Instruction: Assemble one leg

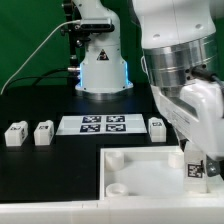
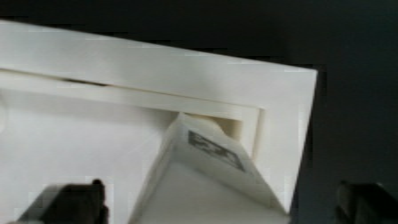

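Note:
The leg (image 1: 196,168), a small white block with a black-and-white tag, stands at the corner of the large white panel (image 1: 130,170) on the exterior view's right. My gripper (image 1: 197,158) is over it. In the wrist view the leg (image 2: 210,175) runs down to the panel's corner socket (image 2: 222,122). My gripper (image 2: 217,207) straddles the leg, and gaps show between the leg and both fingers (image 2: 71,205). The jaws look open.
Two more legs (image 1: 15,133) (image 1: 43,131) lie on the black table at the exterior view's left, and a third (image 1: 157,127) lies beside the marker board (image 1: 102,124). The arm's base (image 1: 103,70) stands behind it. The panel's rim (image 2: 178,60) ends at bare dark table.

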### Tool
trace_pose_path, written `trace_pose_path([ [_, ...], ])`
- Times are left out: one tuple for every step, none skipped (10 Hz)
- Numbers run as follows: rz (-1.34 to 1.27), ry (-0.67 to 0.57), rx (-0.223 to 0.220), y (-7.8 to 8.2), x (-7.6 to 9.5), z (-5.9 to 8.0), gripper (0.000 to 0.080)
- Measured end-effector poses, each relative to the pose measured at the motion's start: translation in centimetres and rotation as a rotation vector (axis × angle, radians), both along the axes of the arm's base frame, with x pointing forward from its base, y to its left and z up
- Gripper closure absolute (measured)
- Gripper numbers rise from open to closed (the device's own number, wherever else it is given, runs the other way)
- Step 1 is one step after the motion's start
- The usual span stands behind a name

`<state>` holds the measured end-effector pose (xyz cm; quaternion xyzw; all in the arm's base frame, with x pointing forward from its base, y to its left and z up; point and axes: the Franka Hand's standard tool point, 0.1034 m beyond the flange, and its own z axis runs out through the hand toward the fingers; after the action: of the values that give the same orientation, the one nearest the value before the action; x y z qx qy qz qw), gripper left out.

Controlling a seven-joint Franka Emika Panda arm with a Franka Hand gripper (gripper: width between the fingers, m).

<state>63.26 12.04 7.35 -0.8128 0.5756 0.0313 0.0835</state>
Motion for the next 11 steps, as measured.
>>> trace_pose_path([
  [0.194,-0.033,-0.016,-0.02,-0.01,-0.04,0.0151],
  [0.288,-0.049,-0.021,-0.25,0.04,-0.04,0.0151],
  [0.363,-0.062,-0.024,-0.25,0.04,-0.04,0.015],
  [0.642,-0.101,-0.055,-0.69,0.15,-0.05,0.015],
  [0.863,-0.128,-0.092,-1.01,0.6,-0.06,0.015],
  [0.78,-0.118,-0.082,-0.85,0.52,-0.12,0.0246],
  [0.783,-0.118,-0.083,-0.91,0.51,-0.14,0.0382],
  [0.612,-0.096,-0.065,-0.69,0.47,-0.14,0.0382],
  [0.509,-0.079,-0.063,-0.92,0.44,-0.17,0.0503],
  [0.414,-0.064,-0.059,-0.95,0.41,-0.21,0.0503],
  [0.361,-0.055,-0.057,-1.0,0.4,-0.22,0.0503],
])
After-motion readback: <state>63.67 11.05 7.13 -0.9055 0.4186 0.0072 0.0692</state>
